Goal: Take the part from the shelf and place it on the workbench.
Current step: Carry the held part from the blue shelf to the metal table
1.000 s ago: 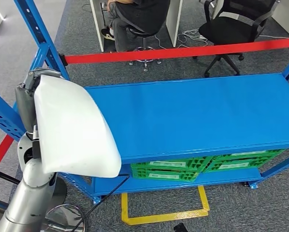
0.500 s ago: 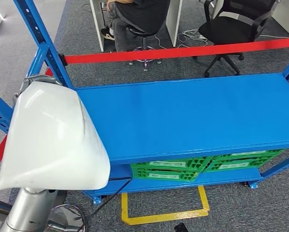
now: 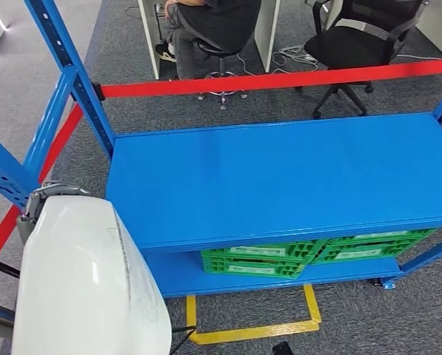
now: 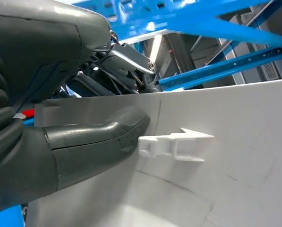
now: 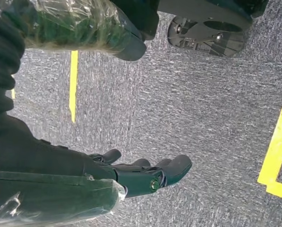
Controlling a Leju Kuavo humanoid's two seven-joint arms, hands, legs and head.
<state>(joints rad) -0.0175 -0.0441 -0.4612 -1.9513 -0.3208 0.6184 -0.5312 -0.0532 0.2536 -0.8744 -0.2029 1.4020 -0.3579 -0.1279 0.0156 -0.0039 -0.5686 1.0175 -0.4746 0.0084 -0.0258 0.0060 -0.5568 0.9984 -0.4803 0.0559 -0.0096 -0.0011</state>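
The part is a large white curved plastic shell (image 3: 84, 281) at the lower left of the head view, in front of the blue shelf's left end. My left hand (image 3: 35, 205) grips it at its upper edge, with only a little grey showing behind it. In the left wrist view the thick thumb (image 4: 93, 139) presses flat on the shell's inner face (image 4: 225, 184), beside a small white moulded clip (image 4: 175, 144). My right hand (image 5: 146, 172) hangs over grey carpet with its fingers stretched out and nothing in them.
The blue shelf's top board (image 3: 285, 177) is bare. Green crates (image 3: 252, 260) stand on its lower level. Red tape (image 3: 274, 78) runs behind it, with a seated person (image 3: 212, 26) and an office chair (image 3: 352, 37) beyond. Yellow floor lines (image 3: 252, 330) mark the carpet in front.
My left hand has carried the white shell down and toward me, off the shelf's left end. That corner of the shelf and its blue upright now show.
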